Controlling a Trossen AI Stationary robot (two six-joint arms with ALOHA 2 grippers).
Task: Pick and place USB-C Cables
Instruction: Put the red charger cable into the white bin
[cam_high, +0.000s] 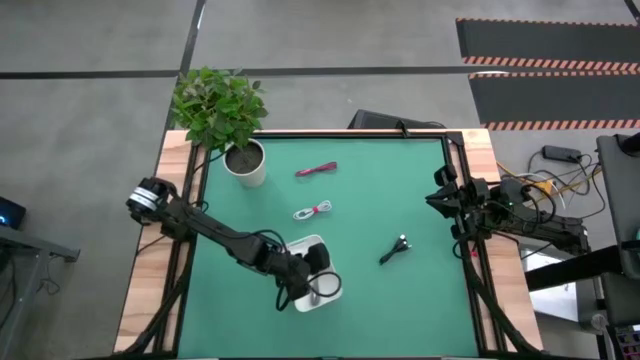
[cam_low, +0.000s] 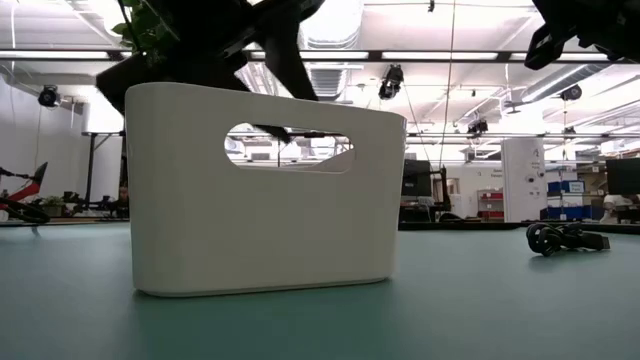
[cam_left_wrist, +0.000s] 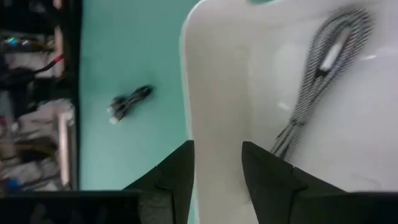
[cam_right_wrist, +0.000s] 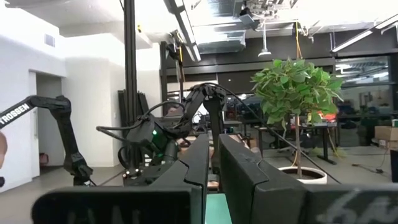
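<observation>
The white tray (cam_high: 303, 243) (cam_low: 265, 220) stands near the table's near edge. My left gripper (cam_high: 320, 280) (cam_left_wrist: 217, 155) hovers open over it; in the left wrist view its fingers stand on either side of the tray's wall (cam_left_wrist: 214, 93) and I see no touch. The grey cable (cam_left_wrist: 329, 62) lies bundled on the tray's floor. On the green mat lie the black cable (cam_high: 396, 249) (cam_low: 560, 238) (cam_left_wrist: 130, 102), the white cable (cam_high: 312, 211) and the magenta-red cable (cam_high: 316, 169). My right gripper (cam_high: 435, 197) (cam_right_wrist: 214, 162) waits shut at the table's right edge.
A potted plant (cam_high: 225, 110) (cam_right_wrist: 295, 87) in a white pot (cam_high: 245, 163) stands at the far left corner. Wooden rails and dark frame bars border the mat on the left and right. Open mat lies between the tray and the black cable.
</observation>
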